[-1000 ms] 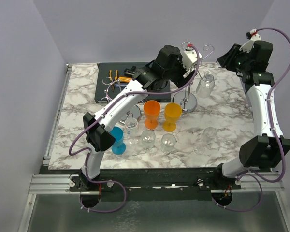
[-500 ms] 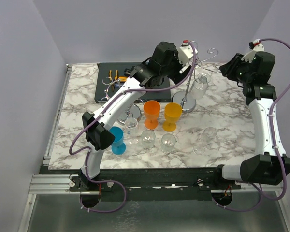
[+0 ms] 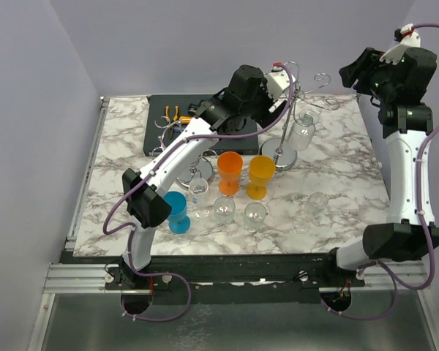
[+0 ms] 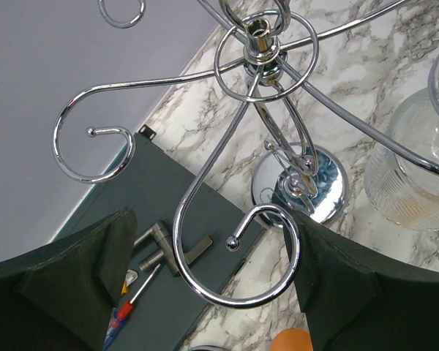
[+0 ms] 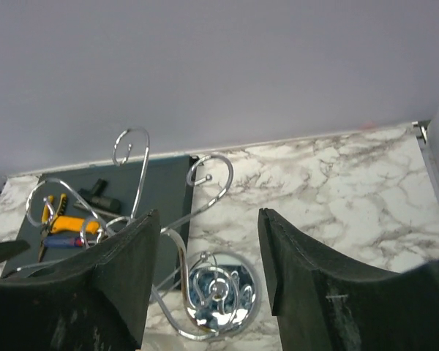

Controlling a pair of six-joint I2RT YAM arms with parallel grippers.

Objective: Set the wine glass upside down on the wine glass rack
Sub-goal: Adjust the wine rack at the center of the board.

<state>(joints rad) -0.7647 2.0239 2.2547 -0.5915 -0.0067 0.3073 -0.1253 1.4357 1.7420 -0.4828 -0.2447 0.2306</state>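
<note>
The chrome wine glass rack (image 3: pixel 284 155) stands at the back of the marble table. A clear wine glass (image 3: pixel 303 133) hangs upside down from one of its arms, right of the pole. In the left wrist view the wine glass (image 4: pixel 413 172) shows at the right edge, beside the rack (image 4: pixel 260 51). My left gripper (image 3: pixel 279 82) is at the rack's top, open, with one curled hook lying between its fingers (image 4: pixel 212 292). My right gripper (image 3: pixel 355 73) is raised above and right of the rack, open and empty (image 5: pixel 208 248). The rack (image 5: pixel 214 289) lies below it.
An orange cup, a yellow cup, a blue cup (image 3: pixel 178 212) and several clear glasses (image 3: pixel 255 214) stand in front of the rack. One more clear glass sits to the right. A dark mat (image 3: pixel 158 124) with hand tools lies at the back left.
My right gripper has opened and risen up and to the right. The glass still hangs on the rack. The left arm has barely moved.
</note>
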